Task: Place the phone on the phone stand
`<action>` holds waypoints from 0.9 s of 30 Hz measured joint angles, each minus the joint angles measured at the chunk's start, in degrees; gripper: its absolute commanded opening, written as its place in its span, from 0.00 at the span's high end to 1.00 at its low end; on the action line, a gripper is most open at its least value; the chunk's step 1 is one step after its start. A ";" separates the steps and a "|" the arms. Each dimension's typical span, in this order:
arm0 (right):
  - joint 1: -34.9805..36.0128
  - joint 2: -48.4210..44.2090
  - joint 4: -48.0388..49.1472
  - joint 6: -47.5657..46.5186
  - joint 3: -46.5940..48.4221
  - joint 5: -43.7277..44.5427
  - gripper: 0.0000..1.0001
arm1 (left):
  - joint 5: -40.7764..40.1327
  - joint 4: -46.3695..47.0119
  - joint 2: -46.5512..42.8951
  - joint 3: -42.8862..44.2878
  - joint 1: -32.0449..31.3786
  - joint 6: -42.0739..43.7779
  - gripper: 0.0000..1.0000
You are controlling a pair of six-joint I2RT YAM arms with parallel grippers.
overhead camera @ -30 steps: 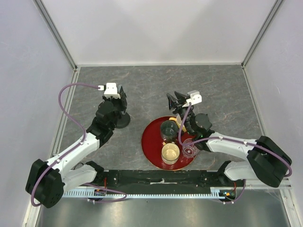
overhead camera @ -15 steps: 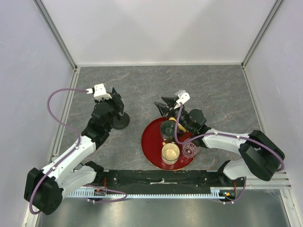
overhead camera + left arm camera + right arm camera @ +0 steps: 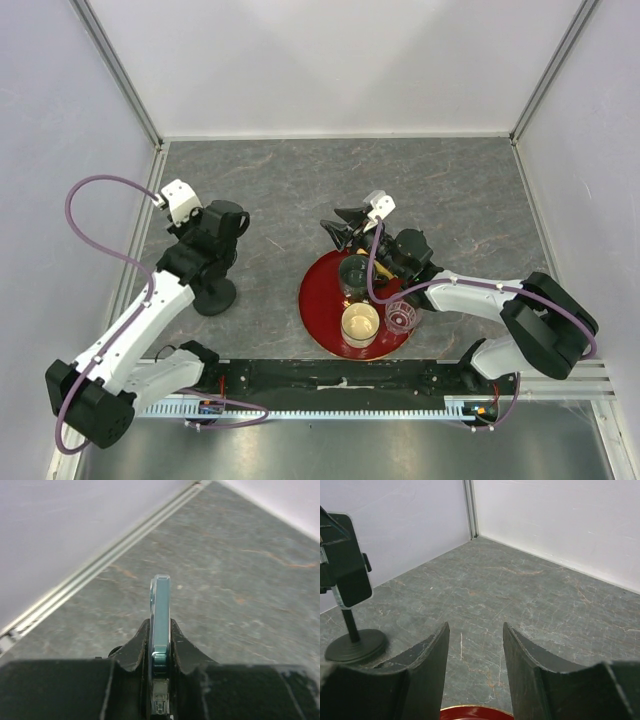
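Teal-edged phone [image 3: 160, 605] pinched edge-on between jaws of left tool [image 3: 160, 630].

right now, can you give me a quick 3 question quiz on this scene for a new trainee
1. True or false: the right gripper is shut on the phone.
2. How many cups stand on the red tray?
3. In the top view, the phone stand is: A) left of the tray, B) right of the tray, C) on the tray.

Key
1. False: it is open and empty. The left gripper clamps the phone edge-on.
2. Three.
3. A.
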 measured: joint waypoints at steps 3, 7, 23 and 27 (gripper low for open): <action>0.00 0.00 0.00 0.04 0.00 -0.09 0.46 | -4.46 -10.97 3.34 3.58 0.00 -6.88 0.98; 0.00 0.00 0.00 0.22 0.00 -0.11 0.46 | -8.63 -29.09 9.75 10.03 0.52 -26.23 0.98; 0.00 -0.04 0.02 0.79 -0.02 -0.52 0.46 | -13.44 -44.92 13.86 12.85 16.90 -48.54 0.98; 0.00 -0.04 0.02 1.03 0.00 -0.90 0.46 | -14.53 -46.80 13.81 12.85 17.66 -47.80 0.98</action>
